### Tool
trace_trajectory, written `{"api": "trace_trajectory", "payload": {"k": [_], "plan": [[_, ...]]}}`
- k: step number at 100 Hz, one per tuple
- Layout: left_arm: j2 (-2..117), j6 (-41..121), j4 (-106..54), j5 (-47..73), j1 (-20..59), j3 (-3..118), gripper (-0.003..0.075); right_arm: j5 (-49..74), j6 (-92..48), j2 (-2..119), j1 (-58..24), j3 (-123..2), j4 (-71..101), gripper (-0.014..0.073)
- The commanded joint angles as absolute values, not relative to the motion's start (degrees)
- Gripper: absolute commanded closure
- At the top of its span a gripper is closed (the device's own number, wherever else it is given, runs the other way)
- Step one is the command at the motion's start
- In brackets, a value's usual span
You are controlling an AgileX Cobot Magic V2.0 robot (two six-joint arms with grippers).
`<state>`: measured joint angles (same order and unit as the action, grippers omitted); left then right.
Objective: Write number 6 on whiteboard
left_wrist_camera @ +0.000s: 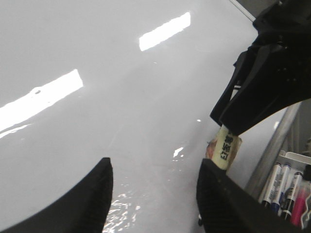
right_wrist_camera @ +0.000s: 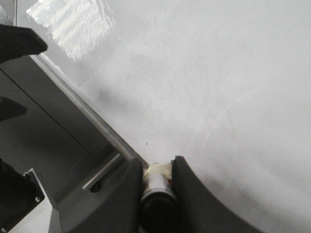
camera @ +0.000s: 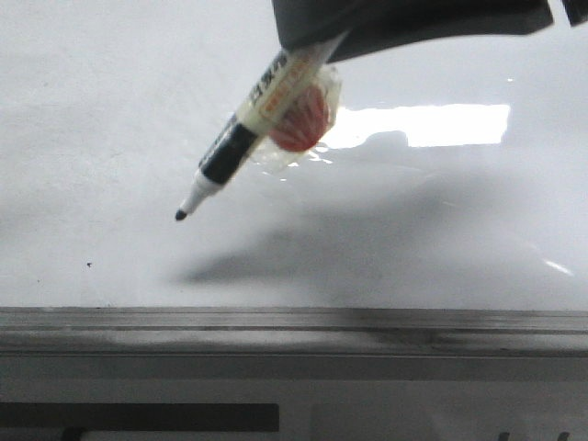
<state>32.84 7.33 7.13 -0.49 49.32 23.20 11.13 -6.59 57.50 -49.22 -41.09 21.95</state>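
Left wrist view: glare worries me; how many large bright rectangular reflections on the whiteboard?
2 on the whiteboard: far reflection near the board's corner, near reflection closer to the camera.

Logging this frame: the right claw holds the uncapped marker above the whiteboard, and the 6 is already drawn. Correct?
Not quite. The right claw does hold the uncapped marker above the whiteboard, but no 6 is drawn: the front view shows bare board with only a tiny black dot.

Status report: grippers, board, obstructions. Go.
Right gripper shut on marker, tip above whiteboard. Left gripper open, empty. No 6 drawn. Nothing obstructing.
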Motion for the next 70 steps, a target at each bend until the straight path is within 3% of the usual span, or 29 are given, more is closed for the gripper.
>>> {"api": "trace_trajectory", "payload": {"k": [1, 31, 56, 70], "plan": [[30.04, 7.13, 6.1, -2.59, 47.68, 25.12, 0.0351, 8.95, -7.12, 57.02, -46.71, -45.33, 22.35, 0.0659], [29.67, 7.13, 5.97, -2.49, 44.05, 25.12, 0.0351, 12.17, -7.39, 60.94, -37.96, -53.67, 20.01, 0.0659], [29.77, 7.13, 5.97, -2.49, 44.05, 25.12, 0.0351, 12.16, -7.39, 67.57, -37.85, -57.59, 18.98, 0.0659], [29.77, 7.13, 5.97, -2.01, 44.05, 25.12, 0.0351, 17.99, -7.39, 71.39, -38.48, -57.46, 20.5, 0.0659]]}}
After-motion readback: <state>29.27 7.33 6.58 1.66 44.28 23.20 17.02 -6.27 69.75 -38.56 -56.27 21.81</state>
